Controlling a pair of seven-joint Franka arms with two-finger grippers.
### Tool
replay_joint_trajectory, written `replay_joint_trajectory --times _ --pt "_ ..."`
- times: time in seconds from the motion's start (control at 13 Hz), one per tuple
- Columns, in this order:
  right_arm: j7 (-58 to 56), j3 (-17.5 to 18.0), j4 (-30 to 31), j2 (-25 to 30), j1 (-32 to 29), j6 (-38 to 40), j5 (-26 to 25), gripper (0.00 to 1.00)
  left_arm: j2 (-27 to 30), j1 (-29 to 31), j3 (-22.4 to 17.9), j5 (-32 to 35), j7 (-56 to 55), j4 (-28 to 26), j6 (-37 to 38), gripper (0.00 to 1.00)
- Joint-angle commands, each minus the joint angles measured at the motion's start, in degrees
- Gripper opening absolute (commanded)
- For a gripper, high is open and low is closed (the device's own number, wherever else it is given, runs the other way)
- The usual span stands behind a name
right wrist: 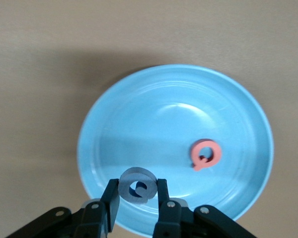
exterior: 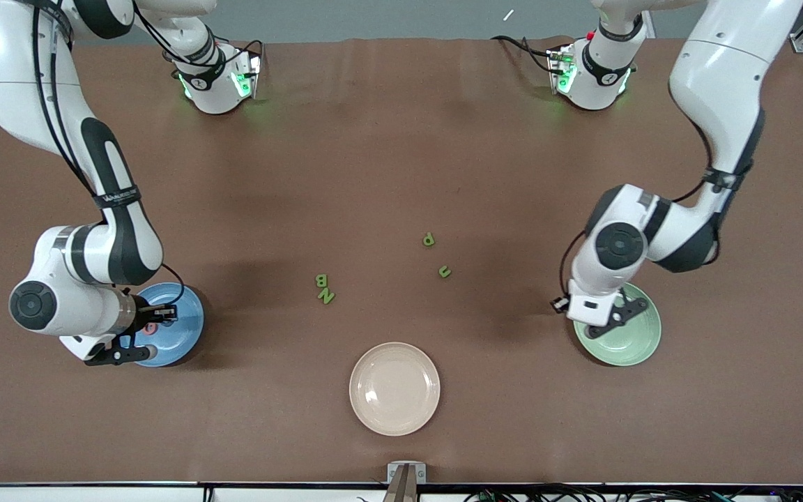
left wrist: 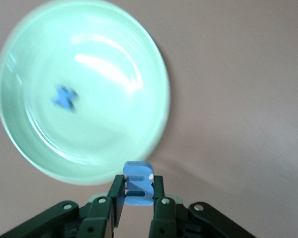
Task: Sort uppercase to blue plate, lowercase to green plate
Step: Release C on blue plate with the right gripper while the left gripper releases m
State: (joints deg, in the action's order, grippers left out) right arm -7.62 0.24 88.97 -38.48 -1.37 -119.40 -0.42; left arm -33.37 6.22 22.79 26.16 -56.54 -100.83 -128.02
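Observation:
My left gripper (left wrist: 138, 184) is shut on the blue E-shaped lowercase letter (left wrist: 138, 187), held above the rim of the green plate (left wrist: 104, 124). A blue x (left wrist: 64, 97) lies in that plate. My right gripper (right wrist: 137, 191) is opening around the grey-blue ring-shaped letter over the blue plate (right wrist: 164, 124), where the pink-red Q (right wrist: 206, 154) lies. On the table between the plates lie the green B (exterior: 320, 280) and N (exterior: 326, 296), and the green p (exterior: 429, 239) and u (exterior: 445, 271). The front view shows the blue plate (exterior: 189, 328) at the right arm's end and the green plate (exterior: 635, 341) at the left arm's end.
A cream plate (exterior: 394, 388) sits nearer to the front camera than the four green letters, midway between the two coloured plates. Both arms bend low over their own plates.

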Motion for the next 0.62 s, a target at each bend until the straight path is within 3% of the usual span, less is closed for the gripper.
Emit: replay_joint_trajectory --times 0.0,0.23,0.31,0.39,0.46,0.54 --pt "-0.82 1.08 -1.08 -0.98 -0.65 -1.53 -1.42 0.61 -1.42 4.32 0.59 1.00 5.73 2.12 0.41 0.00" --pt "-0.12 1.17 -1.08 -0.54 -0.13 -1.28 -1.07 0.70 -4.32 4.94 0.50 1.00 5.65 3.44 -1.87 0.01" --pt "0.40 1.26 -0.91 -0.54 0.14 -1.01 -0.29 0.70 -5.29 4.94 0.50 0.82 5.39 4.14 -2.05 0.11" --pt "3.11 1.61 -0.47 -0.45 0.49 -0.92 -0.19 0.70 -5.74 4.85 0.50 0.73 5.04 4.76 -2.05 0.39" --pt "7.14 2.13 -0.38 -0.45 1.80 -0.14 -0.19 0.70 -5.74 4.68 0.50 0.65 4.60 4.85 -2.05 0.76" --pt "10.83 2.83 -0.38 -0.37 3.46 0.91 -0.10 0.70 -5.39 4.76 0.50 0.91 5.20 4.85 -1.97 0.99"
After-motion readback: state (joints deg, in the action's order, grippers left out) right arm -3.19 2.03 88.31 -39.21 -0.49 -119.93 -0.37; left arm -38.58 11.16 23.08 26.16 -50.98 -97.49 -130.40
